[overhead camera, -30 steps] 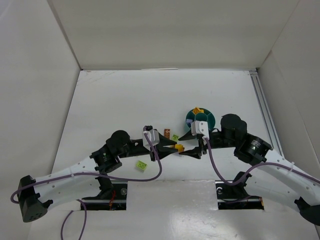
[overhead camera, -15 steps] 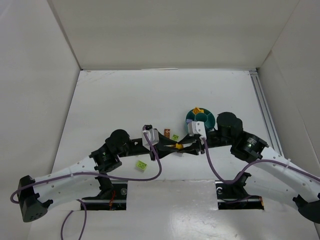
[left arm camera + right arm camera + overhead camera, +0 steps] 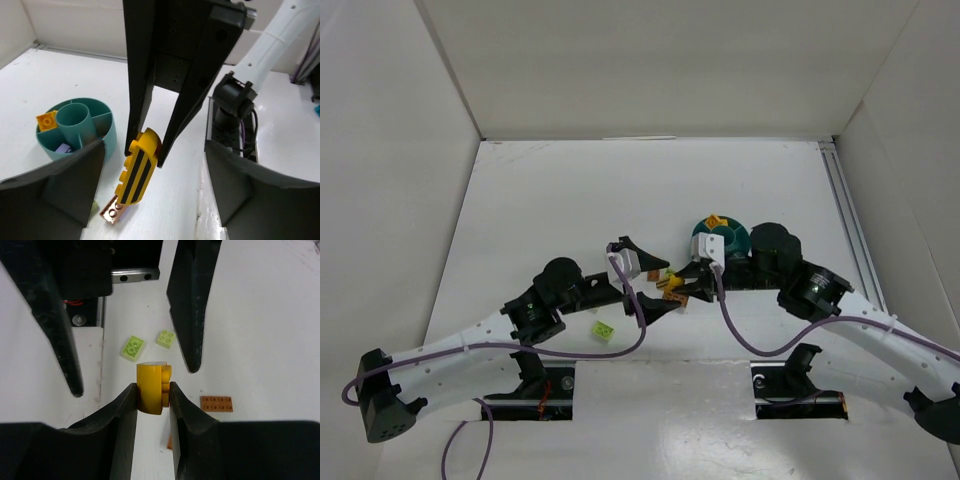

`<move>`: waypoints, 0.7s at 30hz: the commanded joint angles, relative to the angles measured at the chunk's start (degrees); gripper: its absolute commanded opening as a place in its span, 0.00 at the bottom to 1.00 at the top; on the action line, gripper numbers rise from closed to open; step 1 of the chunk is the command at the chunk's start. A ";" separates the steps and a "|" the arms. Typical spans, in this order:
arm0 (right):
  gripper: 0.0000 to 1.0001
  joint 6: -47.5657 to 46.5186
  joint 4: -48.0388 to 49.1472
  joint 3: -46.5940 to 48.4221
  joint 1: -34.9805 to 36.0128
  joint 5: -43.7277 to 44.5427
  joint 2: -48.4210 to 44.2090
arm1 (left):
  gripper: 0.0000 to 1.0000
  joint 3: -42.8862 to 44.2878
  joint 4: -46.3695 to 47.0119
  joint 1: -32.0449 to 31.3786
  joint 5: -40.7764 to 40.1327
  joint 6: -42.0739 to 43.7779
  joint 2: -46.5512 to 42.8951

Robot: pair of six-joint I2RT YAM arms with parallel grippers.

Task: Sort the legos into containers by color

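The yellow brick (image 3: 139,172), curved on top and marked with black stripes, hangs above the table (image 3: 550,200) near the middle of the scene, pinched at its upper end by the right hand (image 3: 151,402), whose two fingers press against its sides. The black stripes show in the left wrist view and the top view. The right wrist view shows only a plain yellow face between the pads. The left hand (image 3: 660,282) is spread wide, one finger on each side of the brick and touching neither it nor the other hand. In the top view this gap can be made out. Directly below the yellow brick in the left wrist view lies a brown brick (image 3: 112,212), flat on the table. Just behind the hands and slightly to the right stands the teal bowl (image 3: 111,134). It holds an orange brick (image 3: 46,120) in one compartment and a purple brick (image 3: 63,148) in the next. The top view shows the orange one, but the purple one cannot be made out there. The right wrist view shows a lime green brick (image 3: 132,348) and another lime green brick (image 3: 166,338) lying near each other, and an orange plate (image 3: 216,403) flat on the table. The top view shows just one lime green piece in the open, near and to the left of the hands.
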 commanded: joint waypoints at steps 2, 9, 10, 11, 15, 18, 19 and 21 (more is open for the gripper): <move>0.01 0.63 0.67 3.11 0.36 4.70 1.68 | 0.93 3.29 0.31 0.14 -7.46 -3.04 -0.98; 0.00 0.63 1.37 3.73 -8.33 2.80 3.88 | 1.00 4.96 -2.24 0.14 -18.09 -6.55 0.60; 0.00 0.63 1.90 3.73 -11.56 1.65 3.88 | 1.00 5.48 -3.03 0.14 -19.85 -7.43 0.60; 0.00 0.63 1.90 3.12 -13.33 0.94 5.19 | 1.00 5.49 -3.82 0.14 -24.48 -8.22 0.60; 0.00 0.11 2.43 3.11 -22.56 -2.40 9.23 | 1.00 7.77 -8.29 1.71 -32.95 -12.53 2.53; 0.00 -0.42 1.03 5.21 -29.24 -2.41 12.39 | 1.00 11.88 -14.08 4.17 -33.49 -17.26 5.77; 0.00 -0.42 0.50 5.83 -30.74 -0.67 12.93 | 1.00 12.86 -15.59 6.53 -32.70 -18.24 6.66; 0.00 -0.42 -0.21 7.58 -34.61 1.62 14.24 | 1.00 14.88 -17.53 9.79 -30.16 -20.08 9.46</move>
